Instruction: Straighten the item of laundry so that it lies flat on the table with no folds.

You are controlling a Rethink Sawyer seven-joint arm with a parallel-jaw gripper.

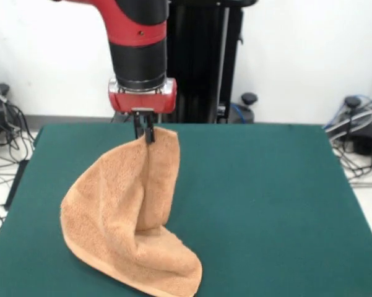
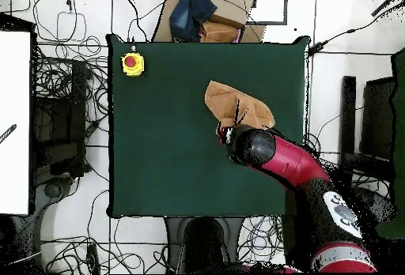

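The gripper (image 1: 148, 135) was pinched shut on one corner of the towel (image 1: 127, 216), holding it up off the table (image 1: 266, 198) while the lower end dragged in a heap near the front edge (folded over itself, I thought). To flatten it, I judged the arm should pull slowly away from that heap, low and steady, then let go once it lay taut.

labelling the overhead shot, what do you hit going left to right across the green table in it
yellow box with a red button near the table's left edge → bare green top → tan towel, its edge pinched in the gripper → red and black arm running off toward the right.
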